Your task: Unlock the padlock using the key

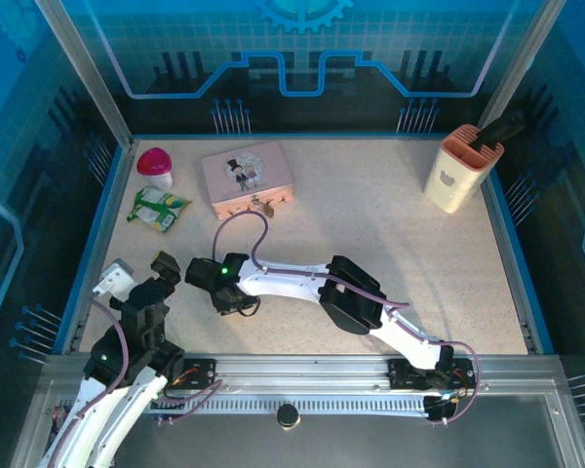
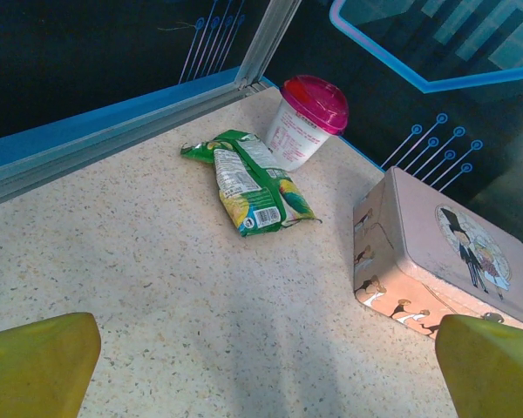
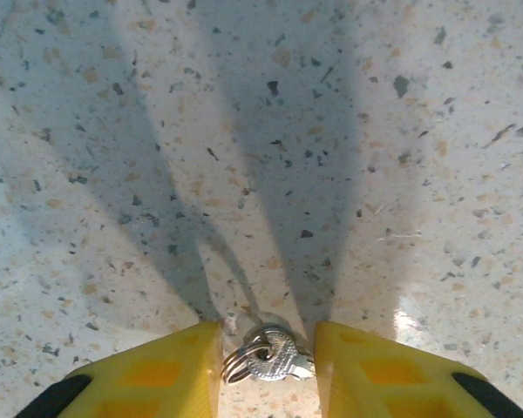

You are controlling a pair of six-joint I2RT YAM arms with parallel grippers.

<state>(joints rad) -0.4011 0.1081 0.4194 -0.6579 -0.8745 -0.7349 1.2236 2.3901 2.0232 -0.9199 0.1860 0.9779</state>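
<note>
Key pickup stage: I'm seeing right gripper straddling it at worktop near edge, clamp unclear; left gripper idling wide apart; padlock seemingly hanging locked.

Finding: a robotics laboratory test cell, not a domestic or commercial room.

Grounds:
- The speckled table is boxed in by a blue rim and aluminium frame posts.
- The enclosure walls are translucent blue panels printed with circuit-trace and gear patterns.
- Two white robot arms, the left arm and the right arm, are bolted to an aluminium rail at the near edge, with exposed cabling.
- Assorted household props lie about the table as test objects: a pink tin, a green snack packet, a magenta-lidded cup and a peach holder.
</note>
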